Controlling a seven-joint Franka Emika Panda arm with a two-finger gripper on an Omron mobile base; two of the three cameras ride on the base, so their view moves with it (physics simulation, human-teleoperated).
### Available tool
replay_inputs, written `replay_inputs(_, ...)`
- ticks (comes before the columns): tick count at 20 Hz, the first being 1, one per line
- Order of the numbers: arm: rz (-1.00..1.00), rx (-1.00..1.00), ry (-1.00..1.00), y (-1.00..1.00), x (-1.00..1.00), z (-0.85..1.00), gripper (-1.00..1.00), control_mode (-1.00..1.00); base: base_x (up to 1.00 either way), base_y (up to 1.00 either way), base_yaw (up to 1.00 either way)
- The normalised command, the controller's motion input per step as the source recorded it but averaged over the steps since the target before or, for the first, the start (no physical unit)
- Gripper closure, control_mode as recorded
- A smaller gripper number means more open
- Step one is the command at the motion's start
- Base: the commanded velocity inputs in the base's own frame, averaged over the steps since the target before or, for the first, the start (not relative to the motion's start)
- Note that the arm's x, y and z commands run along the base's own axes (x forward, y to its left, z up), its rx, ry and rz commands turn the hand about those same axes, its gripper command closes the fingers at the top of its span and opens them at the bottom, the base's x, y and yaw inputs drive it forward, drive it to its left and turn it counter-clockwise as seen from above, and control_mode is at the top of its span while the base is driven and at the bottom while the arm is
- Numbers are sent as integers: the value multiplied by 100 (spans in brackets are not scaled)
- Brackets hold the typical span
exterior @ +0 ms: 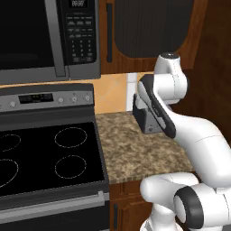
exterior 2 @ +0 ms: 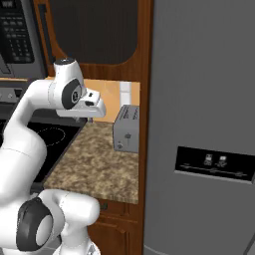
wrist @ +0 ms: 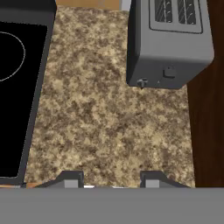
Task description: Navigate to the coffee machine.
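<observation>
Since the goal is to get to the coffee machine, I'd say this run is nowhere near done yet. The base is parked in front of a short stretch of speckled granite counter (exterior: 135,149) squeezed between a black glass-top stove (exterior: 45,158) and a tall grey fridge (exterior 2: 204,124). The one appliance sitting on that counter is a low grey two-slot toaster (wrist: 168,43), pushed back toward the wall right beside the wood panel at the counter's end. That's not the target. No boxy black machine with a drip tray anywhere around here, so I can't say where the coffee machine actually is; my guess is it's on some other counter.

There's a microwave (exterior: 45,36) over the stove and dark cabinet doors (exterior 2: 94,30) above the counter.

The arm is folded up over the counter with the gripper (wrist: 112,178) hanging above bare granite, fingers spread apart, holding nothing. So basically all the driving is left: the base has to find the right counter first.
</observation>
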Motion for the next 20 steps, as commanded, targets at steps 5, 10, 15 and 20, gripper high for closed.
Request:
replay_inputs(5, 0, 0, -1, 0, -62, 0, -100, -100, 0, 0, 0)
replay_inputs(10, 0, 0, -21, 0, -99, 0, -100, -100, 0, 0, 0)
replay_inputs(15, 0, 0, -5, 0, -20, 0, -100, 100, -77, 16, 0)
replay_inputs(20, 0, 0, 0, 0, 0, 0, -100, 100, -92, 89, 9)
